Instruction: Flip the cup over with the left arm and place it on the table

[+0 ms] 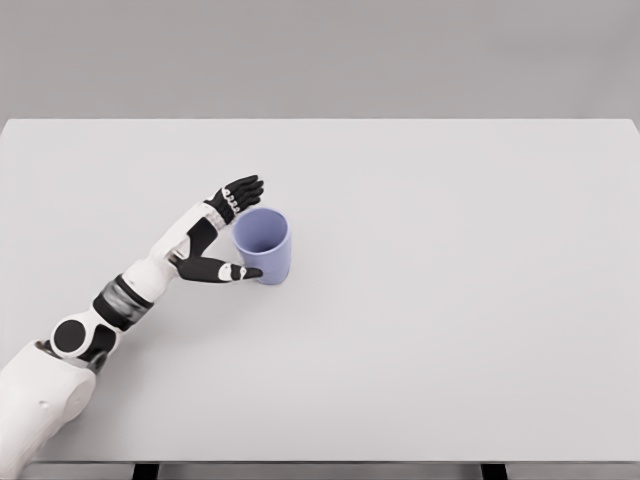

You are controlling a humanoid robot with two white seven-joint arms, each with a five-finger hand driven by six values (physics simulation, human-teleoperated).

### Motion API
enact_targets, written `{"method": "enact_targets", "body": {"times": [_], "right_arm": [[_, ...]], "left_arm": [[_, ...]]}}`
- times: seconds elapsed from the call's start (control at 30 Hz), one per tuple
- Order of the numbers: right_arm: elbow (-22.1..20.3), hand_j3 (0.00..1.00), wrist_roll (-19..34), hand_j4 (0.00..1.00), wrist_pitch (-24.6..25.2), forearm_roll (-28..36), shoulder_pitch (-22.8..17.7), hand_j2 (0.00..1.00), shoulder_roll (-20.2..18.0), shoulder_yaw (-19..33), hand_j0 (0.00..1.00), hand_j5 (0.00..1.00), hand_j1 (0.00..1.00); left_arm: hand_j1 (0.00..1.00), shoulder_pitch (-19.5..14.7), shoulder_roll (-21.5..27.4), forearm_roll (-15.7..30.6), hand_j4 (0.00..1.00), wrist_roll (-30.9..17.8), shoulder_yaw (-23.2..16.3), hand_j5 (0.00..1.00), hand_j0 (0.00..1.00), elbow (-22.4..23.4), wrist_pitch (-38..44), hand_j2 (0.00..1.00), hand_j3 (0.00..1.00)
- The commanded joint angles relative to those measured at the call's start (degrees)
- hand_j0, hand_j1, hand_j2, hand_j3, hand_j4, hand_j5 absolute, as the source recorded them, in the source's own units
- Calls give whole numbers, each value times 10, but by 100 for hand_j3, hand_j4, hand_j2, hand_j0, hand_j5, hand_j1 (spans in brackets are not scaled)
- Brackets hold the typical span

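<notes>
A lavender-blue cup (265,245) stands upright on the white table (430,300), left of the middle, its mouth facing up. My left hand (243,228) sits right beside the cup's left side. The black fingers (243,189) reach past the cup's far rim and the thumb (232,271) lies against its near base. The fingers are spread around the cup without closing on it. The left arm comes in from the lower left corner.
The table's far edge runs across the top of the view and its near edge along the bottom. Nothing else stands on the tabletop.
</notes>
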State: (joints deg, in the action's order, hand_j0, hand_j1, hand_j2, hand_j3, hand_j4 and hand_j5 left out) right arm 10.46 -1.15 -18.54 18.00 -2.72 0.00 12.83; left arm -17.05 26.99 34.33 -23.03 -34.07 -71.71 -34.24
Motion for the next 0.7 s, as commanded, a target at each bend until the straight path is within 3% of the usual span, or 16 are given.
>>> {"method": "enact_targets", "body": {"times": [0.0, 0.13, 0.27, 0.43, 0.67], "right_arm": [[0, 100, 0, 100, 0, 0, 0, 100, 0, 0, 100, 100, 100], [0, 100, 0, 100, 0, 0, 0, 100, 0, 0, 100, 100, 100], [0, 100, 0, 100, 0, 0, 0, 100, 0, 0, 100, 100, 100], [0, 100, 0, 100, 0, 1, 0, 100, 0, 0, 100, 100, 100], [0, 100, 0, 100, 0, 0, 0, 100, 0, 0, 100, 100, 100]], "left_arm": [[100, -1, 5, 1, 100, 0, 0, 100, 100, -2, 1, 100, 100], [100, 0, 34, -11, 100, -1, -3, 100, 100, -2, 1, 100, 100], [100, -1, 97, -49, 100, -4, -3, 100, 100, -16, 0, 100, 100], [100, -8, 184, -52, 100, -4, 1, 100, 100, -25, -3, 100, 100], [100, -9, 236, -55, 100, -4, 9, 100, 100, -21, -8, 100, 100]]}}
